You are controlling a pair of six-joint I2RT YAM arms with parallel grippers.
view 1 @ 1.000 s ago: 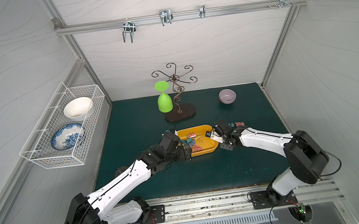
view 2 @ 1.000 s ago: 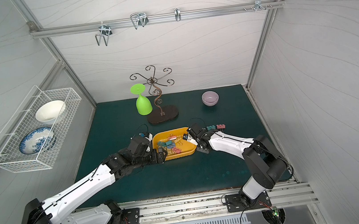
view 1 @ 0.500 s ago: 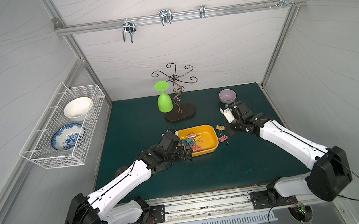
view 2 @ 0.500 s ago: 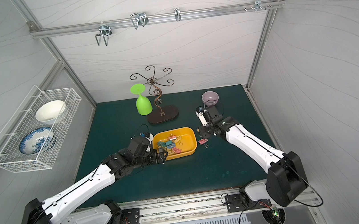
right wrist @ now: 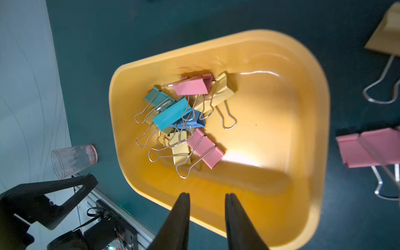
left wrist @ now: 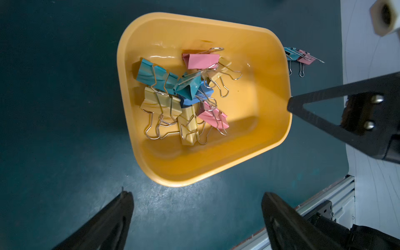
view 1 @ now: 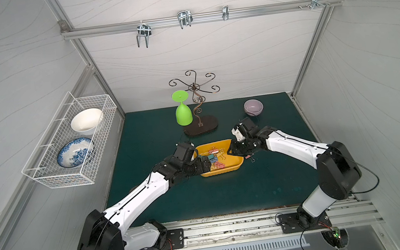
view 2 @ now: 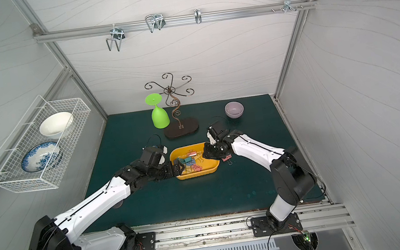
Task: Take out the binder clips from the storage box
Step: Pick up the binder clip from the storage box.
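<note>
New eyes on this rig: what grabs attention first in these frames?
The yellow-orange storage box sits in the middle of the mat, pastel binder clips tangled inside. The left gripper gapes wide at one end; the right gripper, narrowly open, sits at the other, near a few loose clips on the mat. At the back, a lime goblet stands upside down beside a scrolled metal stand.

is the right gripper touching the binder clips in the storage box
Apart. The right wrist view shows bare storage box floor between the right gripper and the binder clips.
</note>
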